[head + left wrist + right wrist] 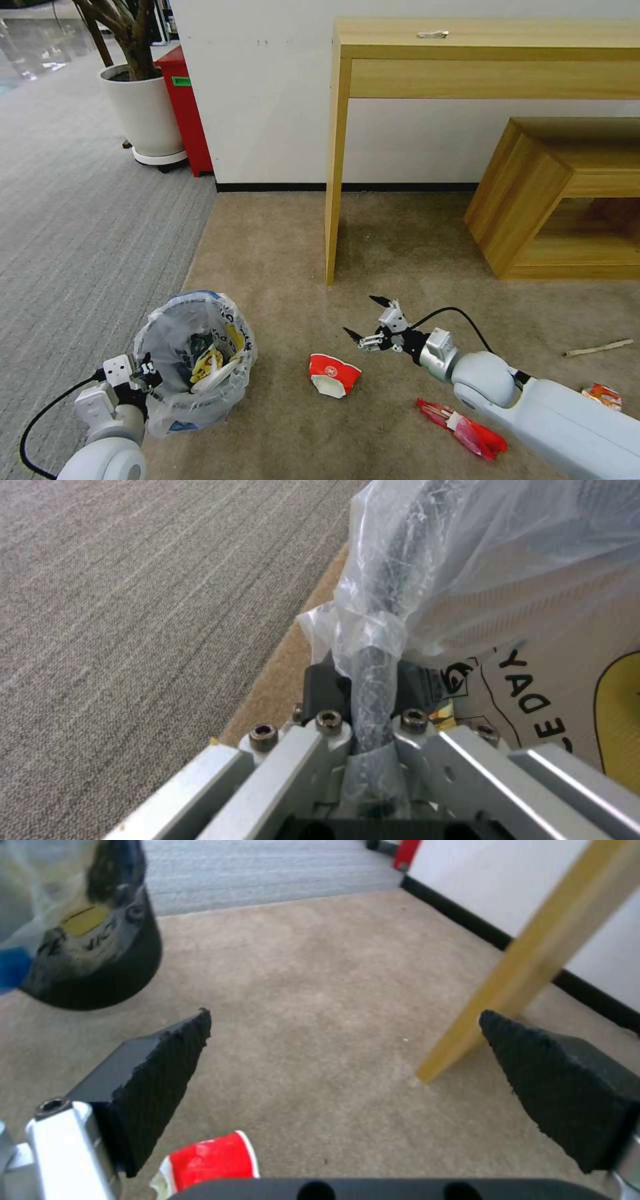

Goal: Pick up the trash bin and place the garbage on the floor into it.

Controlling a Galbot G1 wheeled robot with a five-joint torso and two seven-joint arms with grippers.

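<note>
The trash bin, lined with a crinkled clear bag, is at the lower left with yellow and white litter inside. My left gripper is shut on its near rim; in the left wrist view the pads pinch the bag-wrapped rim of the trash bin. My right gripper hangs open just above and right of a crumpled red paper cup. In the right wrist view the open gripper has the cup by one finger and the bin beyond. A red wrapper with sticks lies under my right forearm.
A wooden stick and a red-yellow wrapper lie at the right. A tall wooden table's leg stands just beyond my right gripper, with a low wooden shelf to its right. A potted plant and red box stand far left.
</note>
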